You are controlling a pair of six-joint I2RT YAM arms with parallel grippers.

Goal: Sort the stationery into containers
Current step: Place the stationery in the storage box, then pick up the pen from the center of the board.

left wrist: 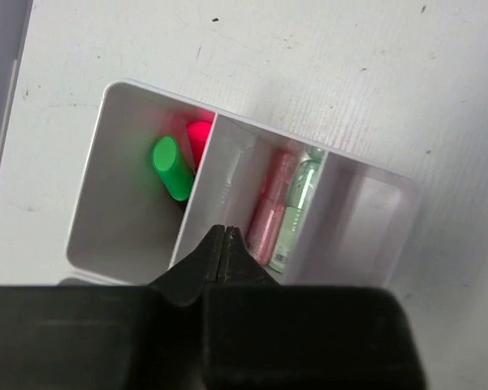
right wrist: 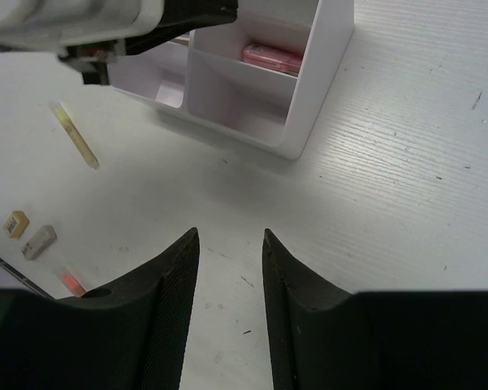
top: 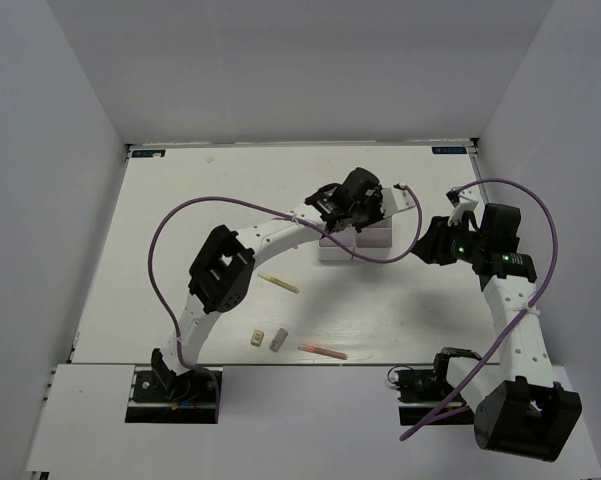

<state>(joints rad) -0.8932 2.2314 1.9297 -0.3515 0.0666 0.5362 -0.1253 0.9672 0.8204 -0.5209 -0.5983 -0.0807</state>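
Observation:
The white containers block lies right under my left gripper, which is shut and holds nothing. One compartment holds two highlighters, one with a green cap and one with a red cap. The compartment beside it holds a pink marker and a green marker. My right gripper hovers open over bare table to the right of the containers. A yellow pen, two erasers and a pink pen lie loose on the table near the front.
Purple cables loop over both arms. White walls close in the table on the left, back and right. The left arm arches around the loose stationery.

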